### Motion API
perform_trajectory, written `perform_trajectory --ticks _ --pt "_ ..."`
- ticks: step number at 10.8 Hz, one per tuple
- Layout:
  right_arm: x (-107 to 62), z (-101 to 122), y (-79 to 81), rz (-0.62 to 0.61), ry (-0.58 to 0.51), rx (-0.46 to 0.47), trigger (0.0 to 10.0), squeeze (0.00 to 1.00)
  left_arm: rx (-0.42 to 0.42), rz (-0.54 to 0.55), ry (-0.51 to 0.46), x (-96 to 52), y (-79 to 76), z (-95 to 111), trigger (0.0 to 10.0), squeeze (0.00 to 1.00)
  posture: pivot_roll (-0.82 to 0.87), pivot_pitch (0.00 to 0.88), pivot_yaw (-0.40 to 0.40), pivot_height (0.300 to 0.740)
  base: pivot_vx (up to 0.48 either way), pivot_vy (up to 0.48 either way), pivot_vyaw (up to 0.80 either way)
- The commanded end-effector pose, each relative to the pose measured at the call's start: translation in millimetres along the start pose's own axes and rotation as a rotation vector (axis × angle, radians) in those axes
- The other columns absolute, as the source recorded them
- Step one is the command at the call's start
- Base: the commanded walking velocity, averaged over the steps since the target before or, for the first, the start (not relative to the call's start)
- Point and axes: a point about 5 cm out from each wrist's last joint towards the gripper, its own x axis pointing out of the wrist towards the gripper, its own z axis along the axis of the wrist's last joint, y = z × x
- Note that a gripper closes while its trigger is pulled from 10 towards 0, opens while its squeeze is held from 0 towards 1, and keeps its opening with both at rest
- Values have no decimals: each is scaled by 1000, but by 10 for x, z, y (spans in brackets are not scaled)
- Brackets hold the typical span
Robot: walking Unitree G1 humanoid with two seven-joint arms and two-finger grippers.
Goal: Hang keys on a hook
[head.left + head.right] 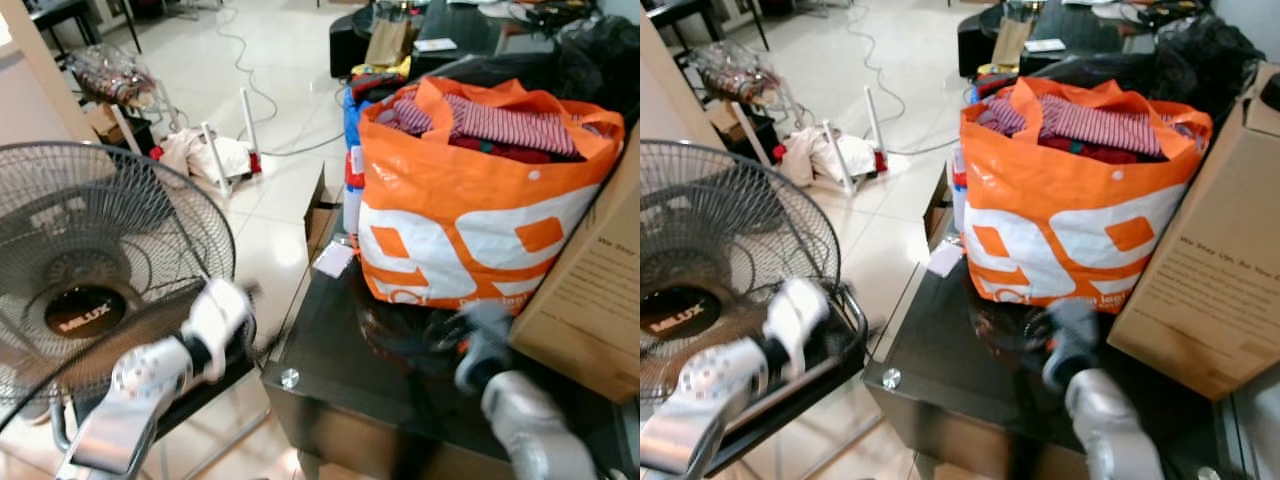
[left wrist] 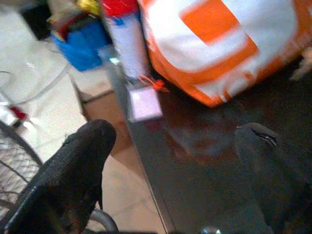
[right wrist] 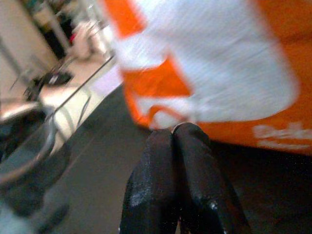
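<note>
A small pale tag point(image 2: 145, 104) on a red loop lies at the edge of the black glass table point(image 1: 335, 375), by the foot of the orange and white bag point(image 1: 470, 215). The same tag point(image 1: 333, 258) appears in the left eye view. My left gripper point(image 2: 175, 134) is open, with its fingers spread wide above the table's corner and nothing between them. My right gripper point(image 3: 174, 130) hovers over the dark tabletop just in front of the bag, fingers pressed together. A thin silvery arc sits at their tips; I cannot tell what it is.
A standing fan point(image 1: 90, 270) is close on the left, beside my left arm. A cardboard box point(image 1: 590, 300) leans at the right of the bag, which is stuffed with clothes. Cables, a white rack point(image 1: 225, 150) and clutter lie on the tiled floor beyond.
</note>
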Motion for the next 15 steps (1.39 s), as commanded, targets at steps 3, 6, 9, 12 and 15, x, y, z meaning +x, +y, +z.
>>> perform_trajectory --ticks 3,6,9,12,15 --pt "-108 362 54 -144 -152 69 0 0 60 275 -108 27 157 256 10000 0 -57 0 40 740 0 0 0" --pt "-152 432 127 -170 -141 90 10000 0 53 279 -86 64 54 250 10000 0 -52 0 35 740 0 0 0" --pt "-85 446 234 -161 -105 18 10000 0 43 288 -88 26 154 263 10000 0 -71 0 56 740 0 0 0" --pt "-22 534 146 -209 -78 -35 10000 0 15 351 -102 83 310 319 10000 0 -70 0 47 740 0 0 0" --pt "13 618 126 -211 -97 -57 10000 0 3 361 -98 84 309 293 10000 0 -69 0 47 740 0 0 0"
